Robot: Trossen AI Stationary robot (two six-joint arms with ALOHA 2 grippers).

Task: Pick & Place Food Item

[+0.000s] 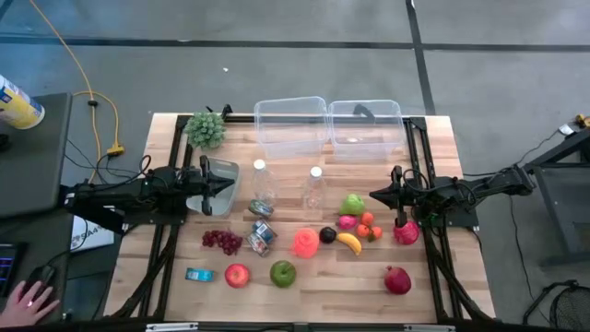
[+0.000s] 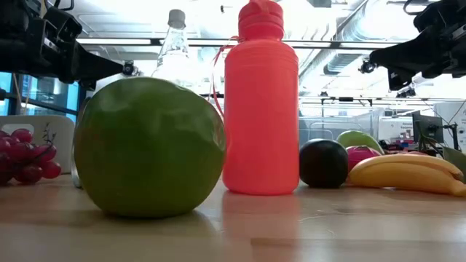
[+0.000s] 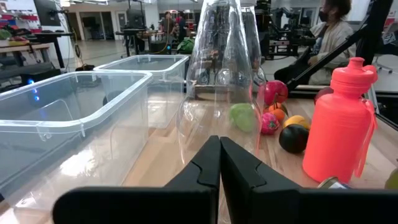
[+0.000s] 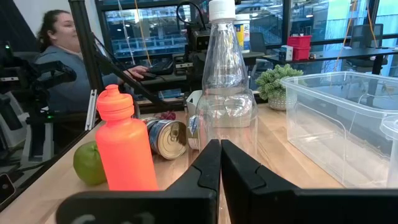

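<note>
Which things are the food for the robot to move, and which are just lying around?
For the job: green apple, red apple, banana, grapes, pomegranate, two clear bins.

Lying about: orange bottle, clear bottles, tin can, small plant.

A robotics lab. Beyond the pale wooden slatted table (image 1: 304, 286) stand cluttered workbenches (image 3: 37, 46). Grey exposed ceiling ducts (image 2: 349, 51) run overhead.

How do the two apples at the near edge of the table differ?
The red apple is red with a paler patch, while the green apple is plain green. The red apple looks slightly smaller from above. The red apple lies next to a small blue packet; the green apple sits below the orange-red bottle. Both rest untouched on the wooden table, away from both grippers.
</note>
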